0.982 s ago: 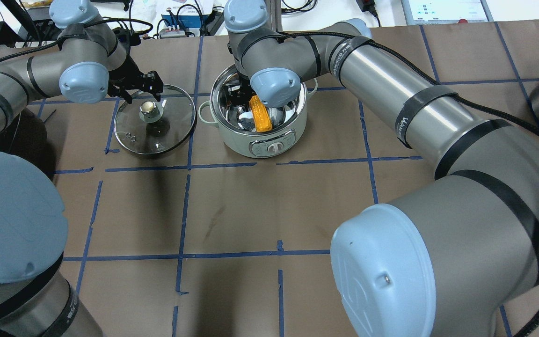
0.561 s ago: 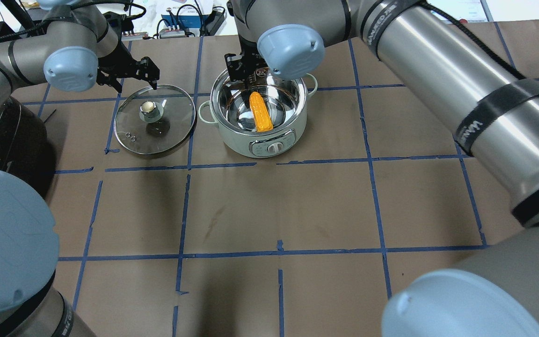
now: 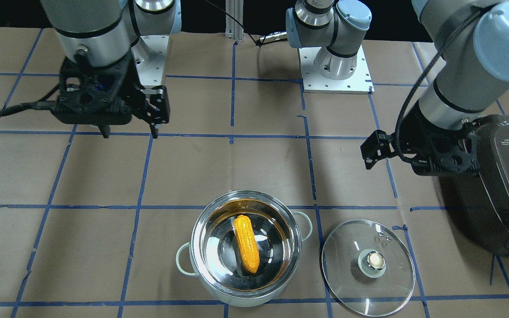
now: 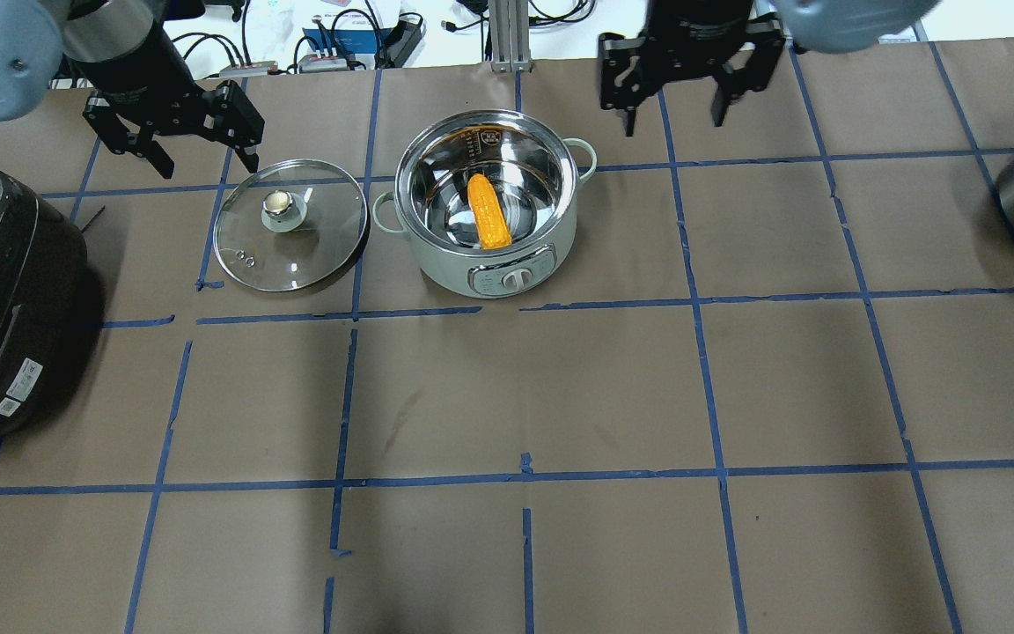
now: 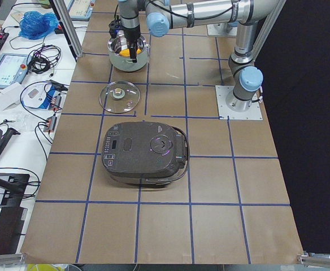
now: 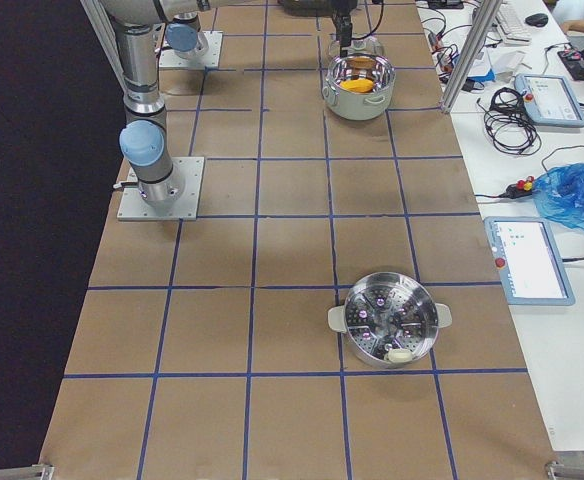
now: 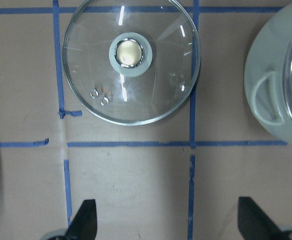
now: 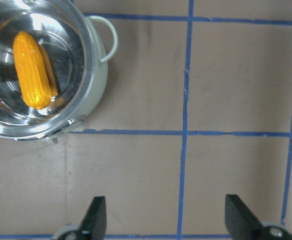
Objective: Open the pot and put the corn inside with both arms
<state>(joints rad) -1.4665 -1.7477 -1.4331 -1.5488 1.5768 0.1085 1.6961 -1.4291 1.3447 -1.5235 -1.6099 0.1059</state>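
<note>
1 corn [image 4: 489, 211] lying in 1 pot [image 4: 441, 260], upper centre overhead.
1 lid [image 4: 318, 242] flat just left of it; left gripper [image 4: 208, 167] and right gripper [image 4: 673, 126] both spread wide.

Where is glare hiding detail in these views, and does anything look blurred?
Overhead exterior: the pot has a polished inside that reflects the orange of the corn. Front-facing and left wrist views: white light streaks cross the glass lid, knob readable. Right wrist view: the pot's floor washes out to white at top left. No view shows motion blur.
</note>
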